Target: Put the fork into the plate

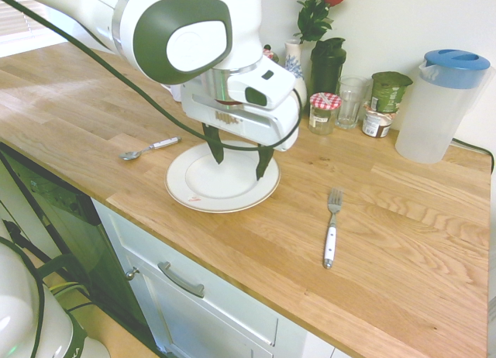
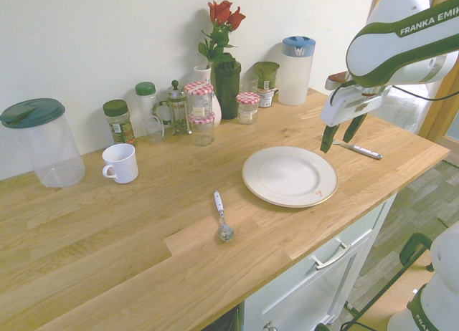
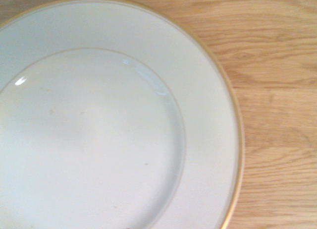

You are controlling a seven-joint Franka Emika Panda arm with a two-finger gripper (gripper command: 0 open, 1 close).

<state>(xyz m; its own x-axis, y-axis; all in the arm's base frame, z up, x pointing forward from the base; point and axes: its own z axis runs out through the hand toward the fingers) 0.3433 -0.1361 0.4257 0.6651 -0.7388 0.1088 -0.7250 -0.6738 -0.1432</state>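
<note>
Probably best, as the step in hand, to reach for the fork (image 1: 331,232); carry the gripper (image 1: 239,170) sideways off the plate (image 1: 177,189) while still clear of the rim, not down towards the china; turn the spread, empty fingers to close across the narrow white handle, one on each side, rather than along its length; go down gently to the wood, low enough to get under the handle's rounded sides, without pressing hard on the counter (image 1: 387,296); pinch near the balance point, then lift level, for fear of a swing or slip of the smooth handle; leave alone the spoon (image 1: 163,144) on the plate's other side; as for place, fork flat on the wood, apart from the plate, tines towards the wall, lower than the raised fingertips and off to their right in the first exterior view.
</note>
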